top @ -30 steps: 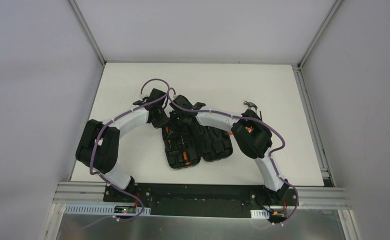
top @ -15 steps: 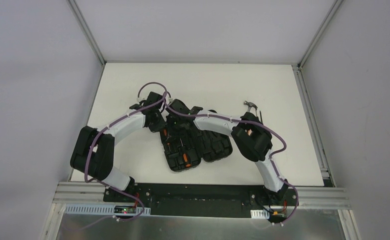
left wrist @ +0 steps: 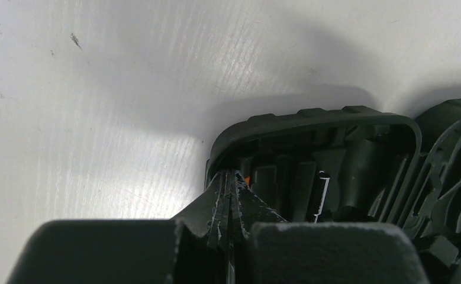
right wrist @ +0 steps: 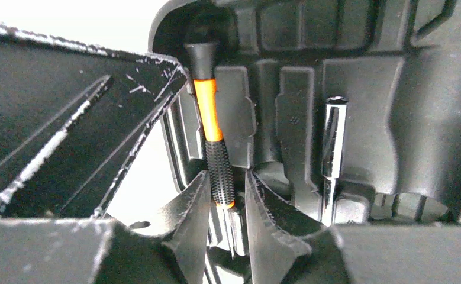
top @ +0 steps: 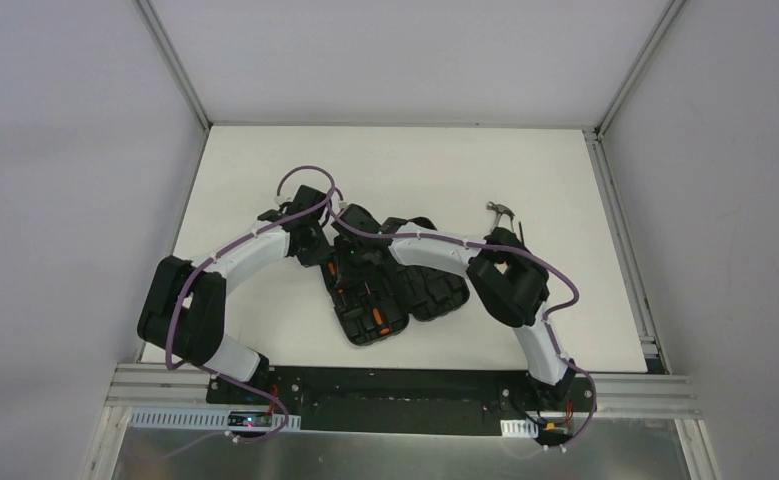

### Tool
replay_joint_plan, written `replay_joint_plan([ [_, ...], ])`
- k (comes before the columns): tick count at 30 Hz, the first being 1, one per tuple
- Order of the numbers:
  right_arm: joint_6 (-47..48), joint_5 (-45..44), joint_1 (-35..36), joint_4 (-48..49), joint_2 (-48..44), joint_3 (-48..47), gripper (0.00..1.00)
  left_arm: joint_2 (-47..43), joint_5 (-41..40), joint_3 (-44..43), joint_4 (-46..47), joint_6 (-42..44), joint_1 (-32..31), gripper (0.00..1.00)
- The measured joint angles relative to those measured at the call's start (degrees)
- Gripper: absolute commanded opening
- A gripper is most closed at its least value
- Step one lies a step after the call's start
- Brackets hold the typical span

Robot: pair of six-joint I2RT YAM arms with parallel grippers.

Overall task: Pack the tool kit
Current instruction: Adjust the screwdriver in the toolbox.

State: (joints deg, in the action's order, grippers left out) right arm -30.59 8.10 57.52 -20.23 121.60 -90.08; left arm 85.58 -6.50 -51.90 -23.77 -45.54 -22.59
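Note:
The tool kit's black case [top: 435,295] lies open at the table's middle, with orange-and-black tools in its left half [top: 370,320]. My right gripper [right wrist: 226,177] is open over that half. Its fingers flank the knurled grip of an orange-and-black screwdriver [right wrist: 207,115], which lies in its moulded slot, and a gap shows on the right side. My left gripper [left wrist: 231,177] is shut on nothing, its tips against the case's far left rim [left wrist: 310,118]. A hammer [top: 502,211] lies on the table, right of the case, beyond my right arm.
A silver metal bit [right wrist: 332,139] sits in a slot right of the screwdriver. The left gripper's black finger [right wrist: 68,130] stands close to the left of the right gripper. White table [top: 265,310] surrounds the case, and grey walls enclose it.
The right gripper's jaws have parted from the screwdriver, which stays in its slot. Both arms shifted a little back towards me and the case turned slightly. The left gripper stayed shut.

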Motion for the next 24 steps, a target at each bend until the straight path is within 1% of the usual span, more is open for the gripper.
replay_joint_plan([
  [7,0.9,-0.2,0.6,-0.6,-0.5,0.0,0.06,-0.3,0.0,0.0,0.2,0.2,0.0,0.0],
  [8,1.0,-0.2,0.6,-0.6,-0.5,0.0,0.01,-0.3,0.0,0.0,0.2,0.2,0.0,0.0],
  [20,1.1,0.7,0.2,0.5,0.5,0.5,0.0,-0.7,0.0,0.3,0.6,0.2,0.0,0.0],
  [24,1.0,2.5,-0.1,1.2,1.4,-0.4,0.0,-3.1,0.0,0.3,0.5,0.2,0.0,0.07],
])
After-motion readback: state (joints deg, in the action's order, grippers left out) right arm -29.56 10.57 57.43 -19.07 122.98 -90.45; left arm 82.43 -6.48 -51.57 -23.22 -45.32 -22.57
